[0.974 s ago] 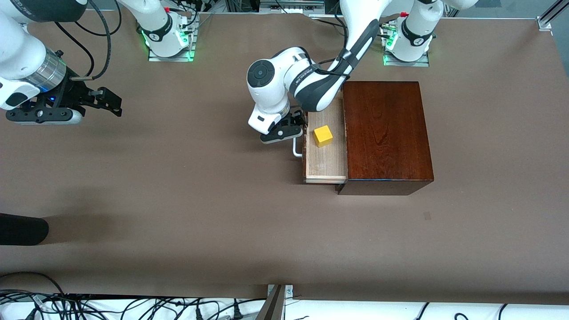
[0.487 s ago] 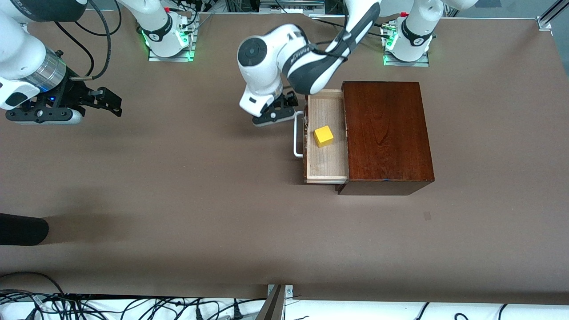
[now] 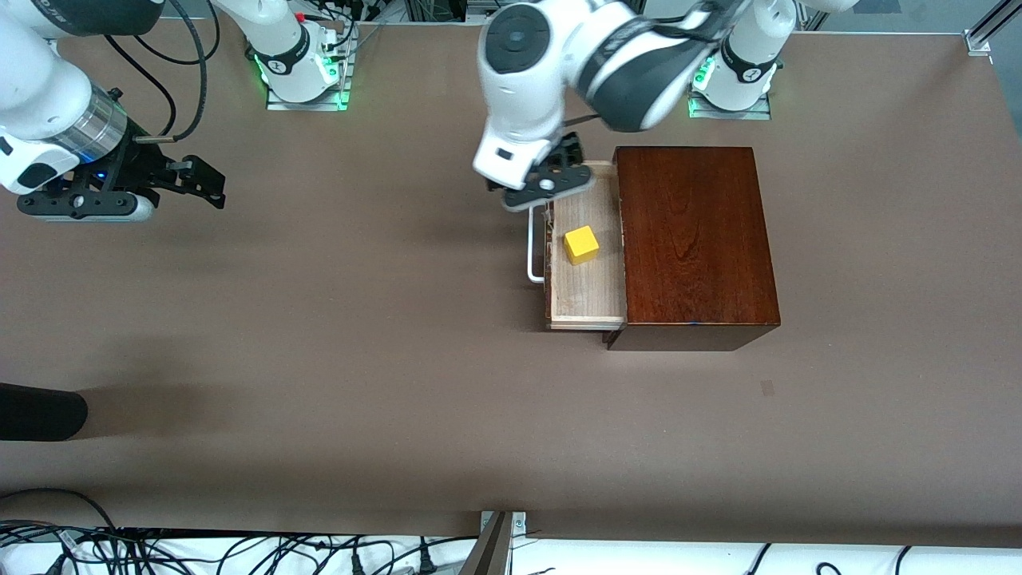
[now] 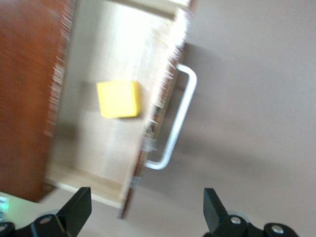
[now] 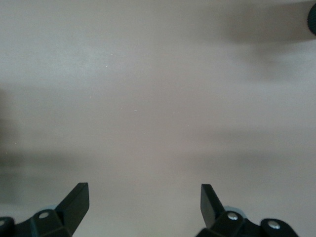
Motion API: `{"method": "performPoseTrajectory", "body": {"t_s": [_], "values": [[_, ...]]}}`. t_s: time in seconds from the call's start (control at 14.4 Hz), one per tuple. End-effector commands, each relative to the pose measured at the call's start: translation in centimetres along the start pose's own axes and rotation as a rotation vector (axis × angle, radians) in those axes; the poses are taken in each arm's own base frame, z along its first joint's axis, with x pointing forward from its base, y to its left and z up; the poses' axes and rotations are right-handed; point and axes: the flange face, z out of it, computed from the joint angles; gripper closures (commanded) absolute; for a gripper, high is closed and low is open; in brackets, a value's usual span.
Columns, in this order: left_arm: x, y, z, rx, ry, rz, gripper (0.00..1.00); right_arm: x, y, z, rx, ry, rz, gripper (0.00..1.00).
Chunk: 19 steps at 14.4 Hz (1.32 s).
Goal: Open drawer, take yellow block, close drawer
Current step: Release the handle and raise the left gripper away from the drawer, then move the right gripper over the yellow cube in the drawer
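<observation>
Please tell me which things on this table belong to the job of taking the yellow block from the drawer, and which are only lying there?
Part of the job:
- drawer, pulled open from the wooden box
- yellow block, lying in the drawer
- left gripper, open, over the drawer's end nearest the bases

Not in use:
- right gripper, open, waiting over bare table

On the surface (image 3: pixel 319 319) there is one dark-brown wooden box (image 3: pixel 695 239) with one drawer (image 3: pixel 587 295), one white loop handle (image 3: pixel 533 255), one yellow block (image 3: pixel 580 244), and two robot arms.
</observation>
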Motion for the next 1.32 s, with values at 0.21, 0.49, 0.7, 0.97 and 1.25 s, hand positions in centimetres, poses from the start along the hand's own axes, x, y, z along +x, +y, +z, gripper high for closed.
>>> {"method": "performPoseTrajectory", "body": {"t_s": [0.21, 0.49, 0.7, 0.97, 1.25], "values": [[5.9, -13.6, -6.6, 0.002, -0.027, 0.139, 0.00, -1.9, -6.4, -1.1, 0.015, 0.024, 0.122, 0.00], [6.8, -20.2, -9.2, 0.022, -0.026, 0.204, 0.00, -4.0, -13.6, -2.1, 0.036, 0.059, 0.275, 0.00], [8.1, -25.3, -9.9, 0.023, -0.019, 0.239, 0.00, -6.2, -19.7, -2.6, 0.089, 0.093, 0.417, 0.00], [10.1, -34.4, -10.7, -0.003, -0.017, 0.303, 0.00, -8.4, -27.6, -1.2, 0.153, 0.088, 0.563, 0.00], [12.5, -42.4, -10.4, -0.046, -0.028, 0.342, 0.00, -8.9, -35.0, -1.2, 0.212, 0.043, 0.712, 0.00]]}}
